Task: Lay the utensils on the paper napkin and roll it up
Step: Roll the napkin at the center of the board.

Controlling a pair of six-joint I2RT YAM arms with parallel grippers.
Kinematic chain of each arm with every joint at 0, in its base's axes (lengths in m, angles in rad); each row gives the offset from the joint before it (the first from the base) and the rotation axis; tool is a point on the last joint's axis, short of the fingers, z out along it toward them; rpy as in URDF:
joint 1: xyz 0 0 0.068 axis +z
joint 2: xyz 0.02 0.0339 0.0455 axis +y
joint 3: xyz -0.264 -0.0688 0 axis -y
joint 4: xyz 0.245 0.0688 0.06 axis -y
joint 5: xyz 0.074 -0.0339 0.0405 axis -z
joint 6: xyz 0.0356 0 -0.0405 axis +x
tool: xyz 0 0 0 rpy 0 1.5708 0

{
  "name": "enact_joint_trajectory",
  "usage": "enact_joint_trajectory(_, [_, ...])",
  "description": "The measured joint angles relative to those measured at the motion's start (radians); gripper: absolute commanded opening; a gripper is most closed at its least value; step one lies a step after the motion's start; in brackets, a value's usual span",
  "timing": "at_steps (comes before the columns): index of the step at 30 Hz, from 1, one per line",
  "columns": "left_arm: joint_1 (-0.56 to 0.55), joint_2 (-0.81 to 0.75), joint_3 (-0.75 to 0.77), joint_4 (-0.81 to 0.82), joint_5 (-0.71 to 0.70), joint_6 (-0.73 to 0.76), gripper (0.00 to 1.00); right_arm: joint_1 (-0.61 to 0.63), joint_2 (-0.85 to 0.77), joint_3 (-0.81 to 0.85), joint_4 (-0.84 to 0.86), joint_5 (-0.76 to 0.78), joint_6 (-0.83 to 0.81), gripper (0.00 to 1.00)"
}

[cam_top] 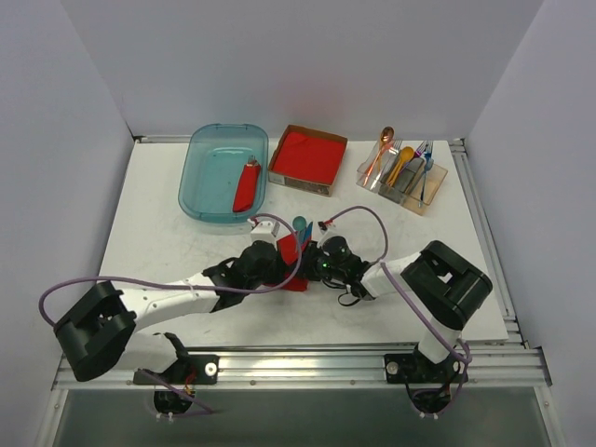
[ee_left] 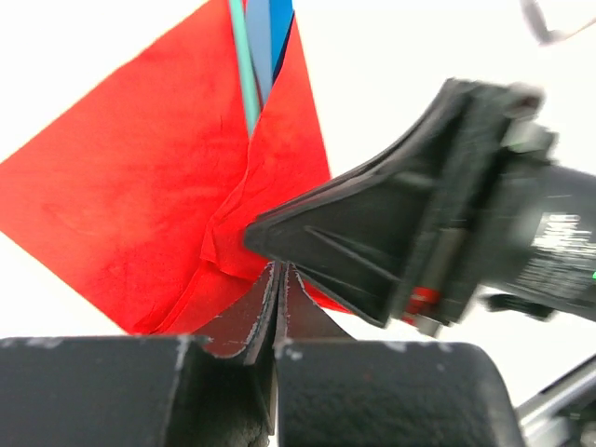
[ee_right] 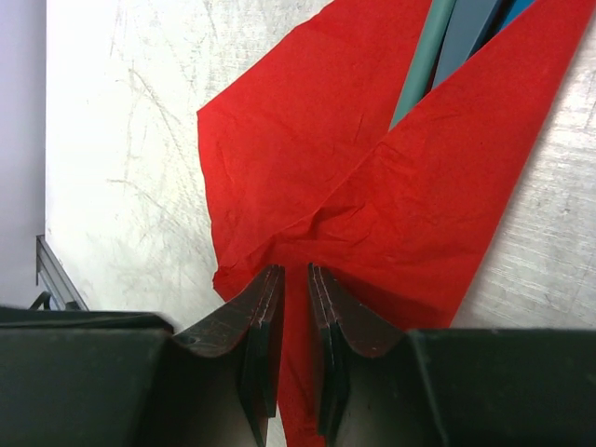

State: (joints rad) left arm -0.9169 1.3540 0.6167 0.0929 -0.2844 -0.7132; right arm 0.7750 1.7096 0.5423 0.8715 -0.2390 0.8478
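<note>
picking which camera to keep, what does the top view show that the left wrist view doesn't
Only the top view: the teal bin, the red stack, the cutlery holder. Only the left wrist view: the left tool shut at the crease of the red napkin. Both: the napkin, the teal spoon and blue piece in its fold, the right tool.

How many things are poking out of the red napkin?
3: a teal handle, a grey-blue piece beside it and a bright blue piece, all at the top opening of the napkin. More may be hidden inside the fold.
</note>
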Motion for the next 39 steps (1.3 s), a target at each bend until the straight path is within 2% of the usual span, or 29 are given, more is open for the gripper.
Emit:
enact_joint_trajectory(6, [0.011,-0.099,0.01,-0.053,-0.031,0.001,0.02,0.017,0.004,0.008,-0.014,0.018,-0.004,0.17])
enact_joint_trajectory(18, [0.034,0.072,0.053,-0.075,-0.014,-0.001,0.02,0.03,0.004,0.011,-0.021,0.041,-0.002,0.17])
enact_joint_trajectory(39, [0.046,0.199,0.08,-0.063,-0.026,-0.007,0.02,0.039,0.001,0.013,-0.029,0.053,0.001,0.18])
